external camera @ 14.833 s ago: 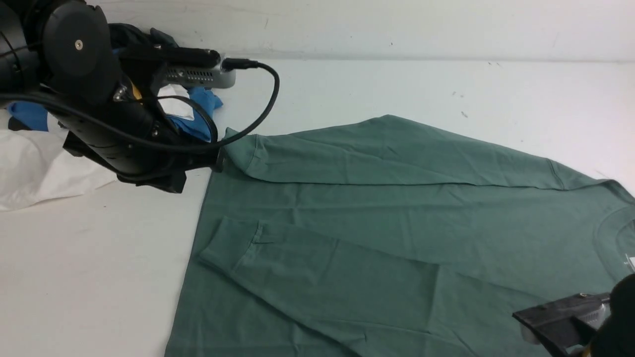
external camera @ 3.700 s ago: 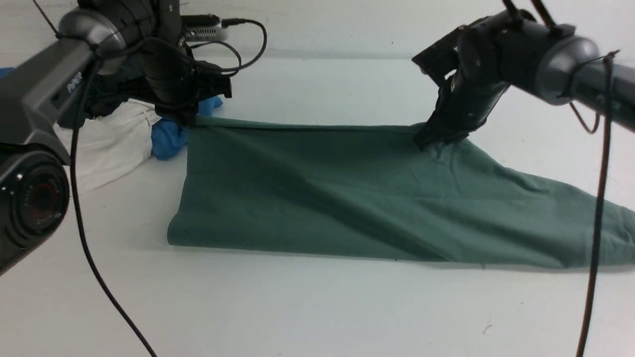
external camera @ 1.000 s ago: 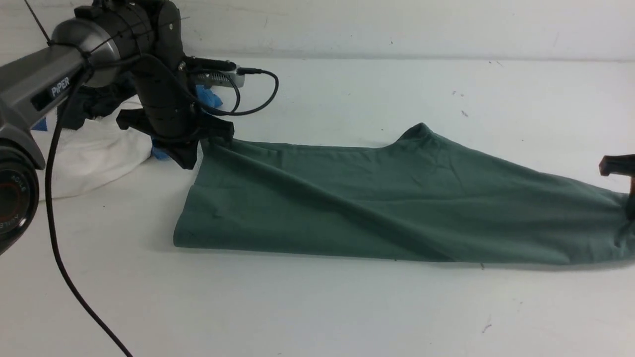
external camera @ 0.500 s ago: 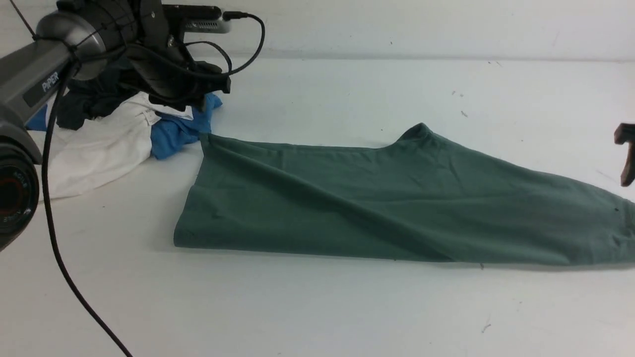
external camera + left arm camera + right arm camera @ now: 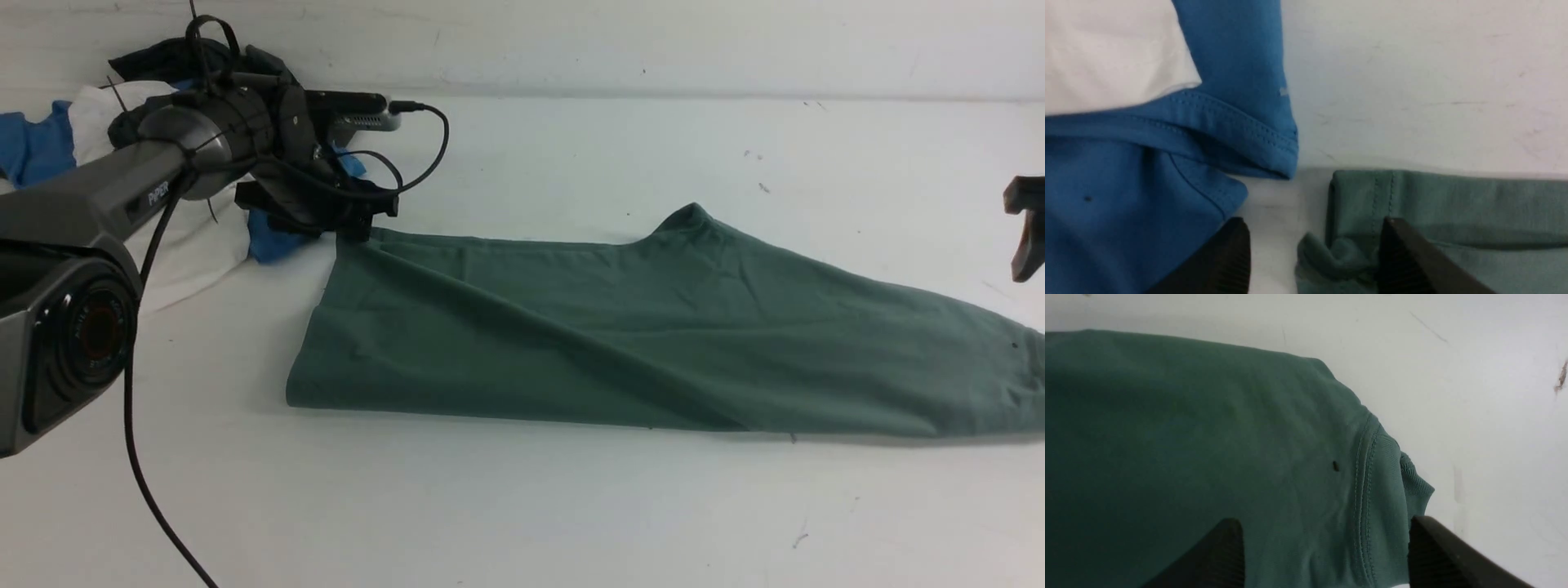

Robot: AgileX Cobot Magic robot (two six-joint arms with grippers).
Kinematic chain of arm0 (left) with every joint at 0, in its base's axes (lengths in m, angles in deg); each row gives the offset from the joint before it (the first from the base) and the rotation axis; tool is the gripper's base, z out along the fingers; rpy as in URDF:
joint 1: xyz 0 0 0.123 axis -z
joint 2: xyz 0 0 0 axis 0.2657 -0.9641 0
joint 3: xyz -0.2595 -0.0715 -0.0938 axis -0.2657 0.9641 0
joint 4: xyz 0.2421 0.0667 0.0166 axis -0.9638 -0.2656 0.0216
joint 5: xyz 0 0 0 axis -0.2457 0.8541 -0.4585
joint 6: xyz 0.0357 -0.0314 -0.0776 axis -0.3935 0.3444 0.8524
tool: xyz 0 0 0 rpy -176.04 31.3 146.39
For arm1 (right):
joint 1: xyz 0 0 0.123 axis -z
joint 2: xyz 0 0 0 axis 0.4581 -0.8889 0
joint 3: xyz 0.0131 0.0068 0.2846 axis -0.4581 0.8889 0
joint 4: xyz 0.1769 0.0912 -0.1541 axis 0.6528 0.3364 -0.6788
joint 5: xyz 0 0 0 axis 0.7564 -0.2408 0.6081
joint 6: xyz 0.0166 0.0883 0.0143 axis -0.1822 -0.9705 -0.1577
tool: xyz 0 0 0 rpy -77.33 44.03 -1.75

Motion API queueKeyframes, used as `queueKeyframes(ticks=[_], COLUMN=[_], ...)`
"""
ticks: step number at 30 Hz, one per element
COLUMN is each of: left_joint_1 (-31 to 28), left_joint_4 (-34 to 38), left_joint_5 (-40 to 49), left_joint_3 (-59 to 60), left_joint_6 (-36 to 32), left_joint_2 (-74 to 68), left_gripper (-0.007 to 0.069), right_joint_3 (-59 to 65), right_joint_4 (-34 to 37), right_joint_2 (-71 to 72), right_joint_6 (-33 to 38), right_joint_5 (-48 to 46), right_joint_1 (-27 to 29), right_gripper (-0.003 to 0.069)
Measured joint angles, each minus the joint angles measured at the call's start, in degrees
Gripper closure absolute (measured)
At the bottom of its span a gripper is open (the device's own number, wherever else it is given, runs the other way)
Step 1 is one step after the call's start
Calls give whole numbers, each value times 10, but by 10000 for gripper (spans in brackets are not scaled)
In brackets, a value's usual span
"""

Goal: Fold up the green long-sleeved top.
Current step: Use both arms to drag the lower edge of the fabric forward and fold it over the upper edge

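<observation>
Sage-green cotton, soft and floppy: the green long-sleeved top (image 5: 653, 327) lies in a long folded band on the white table (image 5: 571, 506). Left gripper (image 5: 1312, 228) is spread over its hem corner (image 5: 1355, 192), right gripper (image 5: 1325, 526) spread above the ribbed collar (image 5: 1412, 477). Pinch those ends, I'd say.

The green top (image 5: 637, 343) lies on the white tabletop (image 5: 522, 506), folded over into one long, thick strip that runs from left to right. Its left end is straight and square, with a stitched hem (image 5: 1384, 185) and a small bunched-up corner, and its far edge has one little bump sticking up near the middle. The strip looks narrower toward the right, where it ends in a ribbed edge (image 5: 1372, 490) with two rows of stitches, and soft wrinkles run slantwise across the cloth.
</observation>
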Motion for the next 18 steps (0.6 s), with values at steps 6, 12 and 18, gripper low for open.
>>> queueKeyframes(ticks=[6, 12, 18], left_joint_1=[0, 0, 0], left_joint_4=[39, 44, 46], left_joint_5=[1, 14, 10], left_joint_3=[-2, -5, -38], left_joint_6=[-20, -32, -34], left_joint_2=[-6, 17, 51], left_gripper=[582, 602, 604], right_joint_3=[0, 0, 0], right_joint_4=[2, 4, 4], right_joint_2=[0, 0, 0], right_joint_6=[0, 0, 10], right_joint_5=[0, 0, -1], right_joint_1=[0, 0, -8], right_gripper=[166, 166, 166])
